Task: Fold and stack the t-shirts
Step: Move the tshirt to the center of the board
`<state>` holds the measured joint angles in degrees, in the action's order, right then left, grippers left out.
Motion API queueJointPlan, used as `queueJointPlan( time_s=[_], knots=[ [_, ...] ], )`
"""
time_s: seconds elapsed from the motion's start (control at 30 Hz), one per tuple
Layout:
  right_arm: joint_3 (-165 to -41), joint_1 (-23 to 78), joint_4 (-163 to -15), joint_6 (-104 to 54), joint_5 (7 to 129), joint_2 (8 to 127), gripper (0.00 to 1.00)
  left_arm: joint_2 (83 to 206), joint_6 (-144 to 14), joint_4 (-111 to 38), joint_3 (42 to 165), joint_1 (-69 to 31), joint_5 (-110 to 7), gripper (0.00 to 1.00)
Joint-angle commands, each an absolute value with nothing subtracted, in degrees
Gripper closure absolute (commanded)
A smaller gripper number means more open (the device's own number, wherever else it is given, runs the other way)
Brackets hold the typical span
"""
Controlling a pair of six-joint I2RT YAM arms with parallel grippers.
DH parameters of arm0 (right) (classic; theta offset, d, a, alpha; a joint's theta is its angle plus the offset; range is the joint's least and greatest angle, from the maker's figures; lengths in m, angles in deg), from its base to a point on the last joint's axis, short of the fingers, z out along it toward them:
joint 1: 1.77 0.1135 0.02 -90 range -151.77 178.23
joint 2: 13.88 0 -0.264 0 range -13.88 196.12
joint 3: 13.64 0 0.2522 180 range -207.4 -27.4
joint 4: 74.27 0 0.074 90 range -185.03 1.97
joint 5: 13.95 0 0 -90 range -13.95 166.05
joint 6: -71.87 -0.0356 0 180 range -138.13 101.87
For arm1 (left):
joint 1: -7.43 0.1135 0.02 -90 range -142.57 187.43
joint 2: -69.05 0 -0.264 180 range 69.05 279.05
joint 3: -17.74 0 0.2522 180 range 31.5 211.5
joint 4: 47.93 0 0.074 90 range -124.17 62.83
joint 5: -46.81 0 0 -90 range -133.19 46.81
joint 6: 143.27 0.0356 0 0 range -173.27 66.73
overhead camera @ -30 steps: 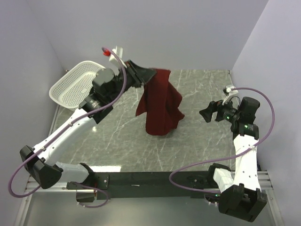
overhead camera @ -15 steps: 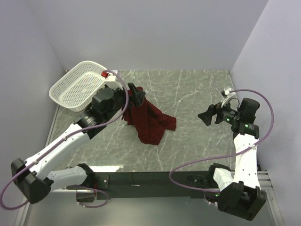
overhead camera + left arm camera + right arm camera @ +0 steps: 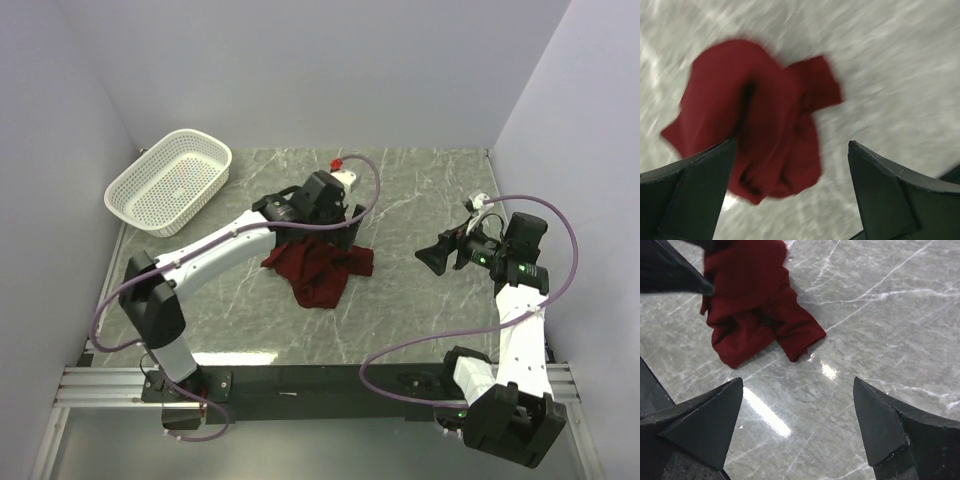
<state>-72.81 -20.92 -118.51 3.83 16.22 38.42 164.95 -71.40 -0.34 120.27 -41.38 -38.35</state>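
Maroon short-sleeved cloth t-shirt [image 3: 318, 270] lies crumpled in a loose heap on the grey marble tabletop [image 3: 420, 190], mid-table and left of centre. The overhead view hides its far edge under the left arm. The blurred left wrist view shows the whole heap, and the left gripper [image 3: 792, 145] hangs over it, jaws spread wide and holding nothing. The right gripper [image 3: 797, 382], well apart to the right, is also spread and empty. A white perforated plastic basket [image 3: 118, 196] sits at the far left corner.

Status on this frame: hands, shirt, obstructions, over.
Left hand open, empty, above t-shirt. Right hand open, off to the side. T-shirt crumpled, unfolded. Basket far left, clear.
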Motion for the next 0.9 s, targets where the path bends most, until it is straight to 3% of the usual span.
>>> queueJointPlan(
  time_s=[0.0, 0.17, 0.27, 0.5, 0.7, 0.87],
  knots=[
    [-72.8, -21.2, -117.2, 3.6, 15.8, 38.7, 0.04, 163.5, -70.5, 13.3, 124.4, -42.1, -25.7, 0.01],
    [-73.1, -21.3, -117.7, 4.0, 16.5, 39.6, 0.04, 158.8, -72.5, 11.8, 123.2, -42.6, -36.7, 0.01],
    [-72.8, -21.2, -117.7, 4.4, 16.4, 39.3, 0.04, 155.2, -73.1, 11.8, 123.1, -43.5, -33.9, 0.00],
    [-72.7, -20.8, -120.5, 8.5, 12.5, 40.1, 0.04, 134.5, -75.1, -14.9, 101.9, -43.1, -29.1, 0.01],
    [-81.8, -9.4, -132.5, 16.7, 17.6, 45.8, 0.05, 123.4, -83.5, -22.3, 87.0, -39.7, -23.2, 0.00],
    [-90.1, 6.9, -126.5, 10.9, 29.0, 51.6, 0.06, 117.7, -90.0, -22.9, 78.4, -35.2, -23.1, 0.00]
  ],
)
